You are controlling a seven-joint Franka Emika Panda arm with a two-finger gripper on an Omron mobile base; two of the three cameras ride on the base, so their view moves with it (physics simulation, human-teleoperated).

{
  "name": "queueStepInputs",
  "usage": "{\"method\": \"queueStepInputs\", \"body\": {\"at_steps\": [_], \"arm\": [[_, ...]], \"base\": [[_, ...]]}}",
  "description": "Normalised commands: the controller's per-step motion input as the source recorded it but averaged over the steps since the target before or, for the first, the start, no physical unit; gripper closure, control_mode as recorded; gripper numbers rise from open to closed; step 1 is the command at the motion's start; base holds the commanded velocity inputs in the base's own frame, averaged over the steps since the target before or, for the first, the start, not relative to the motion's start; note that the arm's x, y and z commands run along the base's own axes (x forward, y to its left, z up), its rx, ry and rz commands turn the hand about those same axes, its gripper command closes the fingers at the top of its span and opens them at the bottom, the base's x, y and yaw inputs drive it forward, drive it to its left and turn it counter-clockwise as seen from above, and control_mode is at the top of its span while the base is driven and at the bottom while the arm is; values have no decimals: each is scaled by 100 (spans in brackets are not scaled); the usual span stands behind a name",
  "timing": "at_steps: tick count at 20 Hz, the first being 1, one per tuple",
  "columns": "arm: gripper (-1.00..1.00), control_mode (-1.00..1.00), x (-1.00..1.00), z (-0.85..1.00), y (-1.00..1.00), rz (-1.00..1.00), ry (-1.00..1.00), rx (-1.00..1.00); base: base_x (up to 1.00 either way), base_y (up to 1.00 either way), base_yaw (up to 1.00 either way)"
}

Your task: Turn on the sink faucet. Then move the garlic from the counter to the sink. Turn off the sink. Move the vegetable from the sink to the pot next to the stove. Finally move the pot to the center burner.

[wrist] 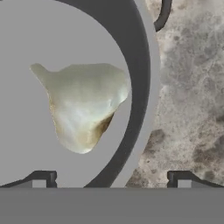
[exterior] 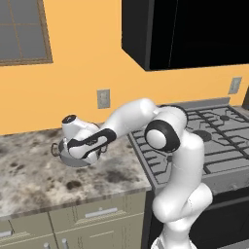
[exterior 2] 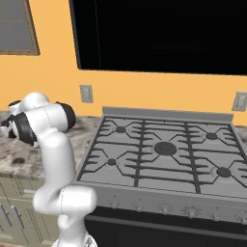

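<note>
The garlic (wrist: 83, 105) lies inside the pot (wrist: 142, 87), which sits on the worktop (exterior: 29, 170) left of the stove (exterior 2: 164, 144). The jaws (wrist: 111, 179) stand open over the rim, one tip inside, one outside, gripping nothing. A shallow pinch on the rim could let the pot tilt or slip when lifted. The arm hides most of the pot from the base cameras.

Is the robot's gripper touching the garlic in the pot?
Apart. In the hand view the open gripper has its fingertips at the bottom edge, while the garlic lies on the pot floor, with bare floor between them.
</note>
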Motion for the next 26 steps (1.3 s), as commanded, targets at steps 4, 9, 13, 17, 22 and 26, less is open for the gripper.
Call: {"method": "queueStepInputs", "body": {"at_steps": [4, 9, 13, 17, 22, 26], "arm": [[-100, -100, 0, -24, 17, -1, 2, 0], [100, -100, 0, -26, 23, 0, 1, 0], [100, -100, 0, -5, 5, 0, 0, 0], [100, -100, 0, 0, 0, -1, 0, 0], [100, -100, -4, 16, -16, -17, -9, 0], [100, -100, -17, 41, -25, -20, -23, 0]], "base": [[0, 0, 0], [0, 0, 0], [0, 0, 0], [0, 0, 0], [0, 0, 0], [0, 0, 0]]}}
